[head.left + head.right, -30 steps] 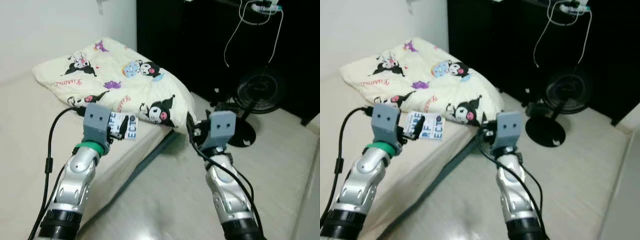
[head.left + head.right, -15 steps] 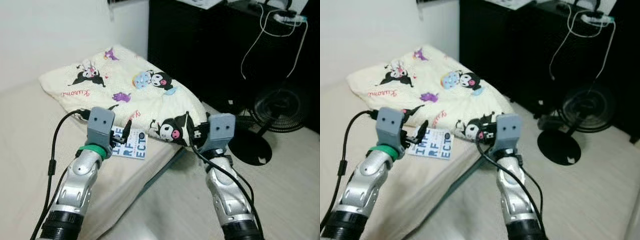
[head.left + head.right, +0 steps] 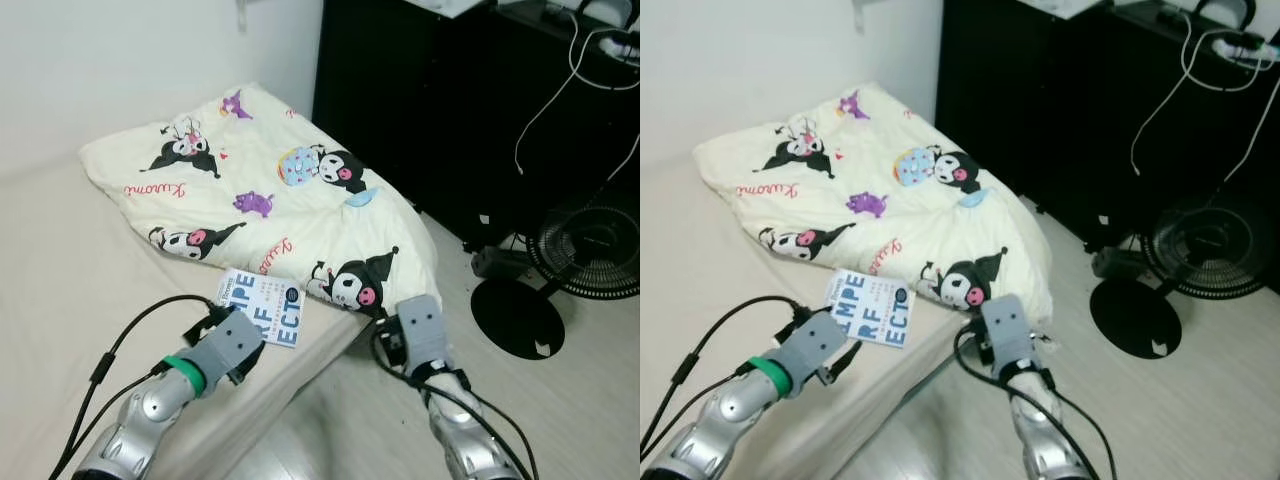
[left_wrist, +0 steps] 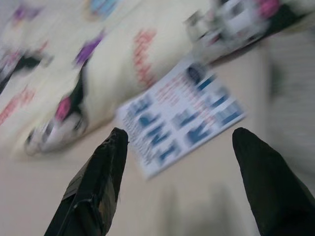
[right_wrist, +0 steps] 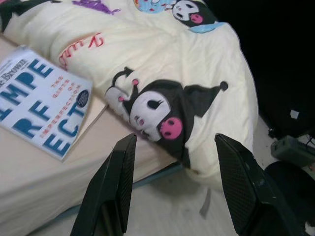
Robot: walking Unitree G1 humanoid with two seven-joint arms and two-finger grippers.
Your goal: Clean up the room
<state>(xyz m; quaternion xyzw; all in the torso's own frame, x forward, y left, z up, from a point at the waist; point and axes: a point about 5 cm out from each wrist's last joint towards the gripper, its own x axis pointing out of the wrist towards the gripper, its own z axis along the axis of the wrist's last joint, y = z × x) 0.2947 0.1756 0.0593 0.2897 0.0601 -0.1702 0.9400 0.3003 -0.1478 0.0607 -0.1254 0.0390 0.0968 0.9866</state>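
Note:
A white book (image 3: 262,308) with big blue letters lies flat on the beige bed (image 3: 60,250), close to its edge. Its far side touches a cream blanket (image 3: 270,180) printed with cartoon characters. My left gripper (image 4: 180,135) is open a short way back from the book (image 4: 182,115), and nothing is between its fingers. My right gripper (image 5: 175,140) is also open and empty, low beside the bed. It faces the blanket corner (image 5: 167,64) that hangs over the edge. Both wrists are low in the left eye view, the left (image 3: 232,345) and the right (image 3: 418,325).
A black cabinet (image 3: 450,100) stands along the wall behind the bed. A black floor fan (image 3: 590,240) with a round base (image 3: 515,318) stands on the pale floor at the right. White cables (image 3: 545,110) hang down the cabinet front.
The view has shifted. Both arms have come down and back toward me. My left gripper, which was at the book's edge, is now apart from it; the book lies on the bed.

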